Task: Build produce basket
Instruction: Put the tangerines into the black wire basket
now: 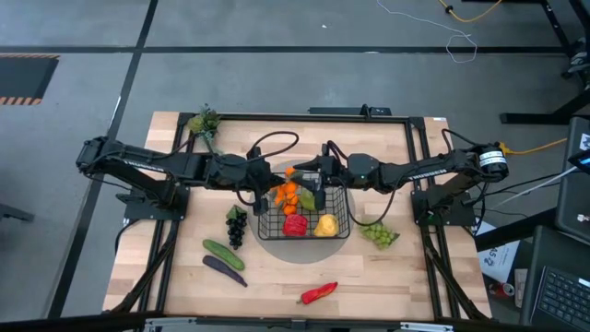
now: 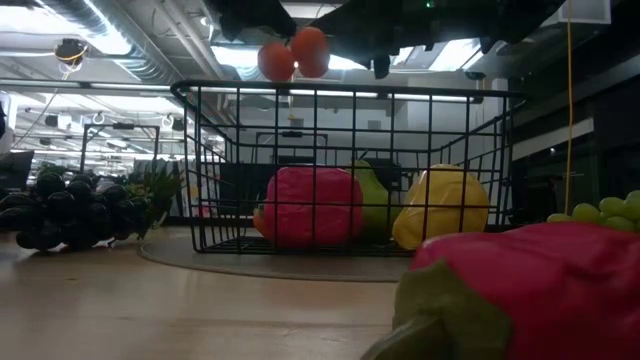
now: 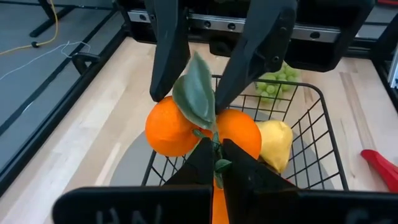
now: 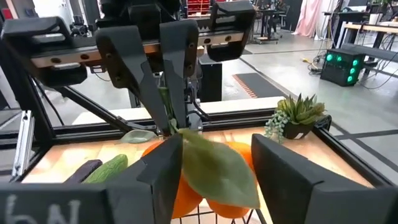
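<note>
A cluster of oranges [image 3: 186, 127] with a green leaf [image 3: 196, 96] hangs above the black wire basket [image 1: 339, 198]. In the low view the oranges [image 2: 295, 55] sit higher than the basket's rim [image 2: 350, 92]. My left gripper [image 3: 217, 149] is shut on the cluster's stem. My right gripper [image 4: 217, 142] is open, with a finger on either side of the leaf [image 4: 214, 165]; I cannot tell whether it touches. A red bell pepper, a yellow bell pepper and a green pear [image 1: 307, 199] lie on the basket's floor. My left gripper pinches the thin green stem [image 3: 217, 163] of the orange cluster between its two fingers, coming level from the table's left. The oranges are lifted clear and hang over the basket's left part, the leaf sticking out past the fingertips.
The basket stands on a round grey mat [image 1: 277, 251]. Left of it lie dark grapes [image 1: 236, 226], a cucumber [image 1: 223, 254] and an eggplant [image 1: 224, 269]. Green grapes [image 1: 378, 235] lie to its right, a red pepper [image 1: 318, 293] near the front edge, a potted plant [image 1: 203, 123] at the far left corner.
</note>
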`<state>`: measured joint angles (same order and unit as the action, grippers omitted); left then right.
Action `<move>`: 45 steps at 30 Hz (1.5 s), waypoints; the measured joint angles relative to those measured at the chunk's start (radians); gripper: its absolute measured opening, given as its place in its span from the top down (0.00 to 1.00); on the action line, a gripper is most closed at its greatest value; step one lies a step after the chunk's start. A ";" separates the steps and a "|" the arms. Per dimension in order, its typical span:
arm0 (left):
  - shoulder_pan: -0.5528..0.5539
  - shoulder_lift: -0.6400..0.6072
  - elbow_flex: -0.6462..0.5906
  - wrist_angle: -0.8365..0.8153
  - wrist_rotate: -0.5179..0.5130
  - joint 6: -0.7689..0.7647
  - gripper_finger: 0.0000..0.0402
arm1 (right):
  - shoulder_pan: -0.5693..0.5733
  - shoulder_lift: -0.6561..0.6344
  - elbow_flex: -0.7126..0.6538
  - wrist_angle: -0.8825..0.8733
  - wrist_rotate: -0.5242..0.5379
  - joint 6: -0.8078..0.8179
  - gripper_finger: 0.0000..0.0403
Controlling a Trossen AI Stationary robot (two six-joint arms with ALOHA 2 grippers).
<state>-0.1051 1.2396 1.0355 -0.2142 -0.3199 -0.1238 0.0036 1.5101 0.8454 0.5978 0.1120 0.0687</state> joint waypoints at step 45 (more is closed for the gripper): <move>0.000 0.000 0.000 0.049 0.000 -0.004 0.99 | 0.005 0.001 0.001 0.047 -0.132 0.002 0.47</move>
<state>-0.1052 1.2396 1.0355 -0.1653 -0.3195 -0.1280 0.0082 1.5112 0.8459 0.6453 -0.0204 0.0704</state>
